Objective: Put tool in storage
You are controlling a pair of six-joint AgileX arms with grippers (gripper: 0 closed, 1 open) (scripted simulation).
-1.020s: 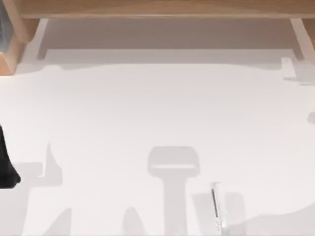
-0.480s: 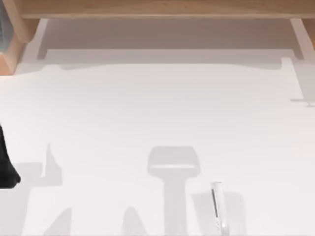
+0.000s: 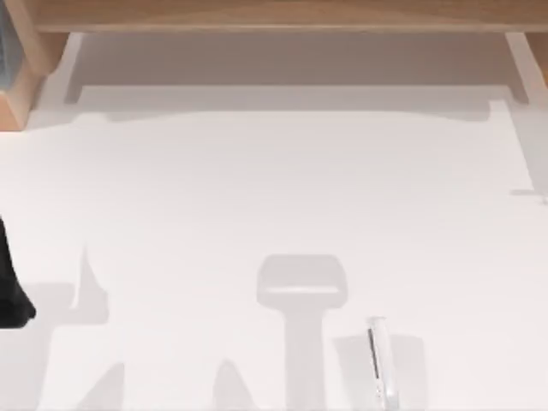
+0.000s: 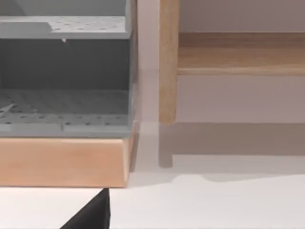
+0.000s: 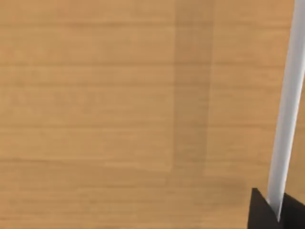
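You are looking at shadows that are moving on the counter [image 3: 257,188], nothing more. The broad grey shadow that was lying across the counter's near right corner a second ago, just beside the tool [image 3: 379,360], is gone now, leaving that corner plain white. Along the right edge, the small grey patch is drifting: first it was sitting higher, then it was sinking as a thin line, and now it is resting slightly lower again as a faint short mark [image 3: 529,193].
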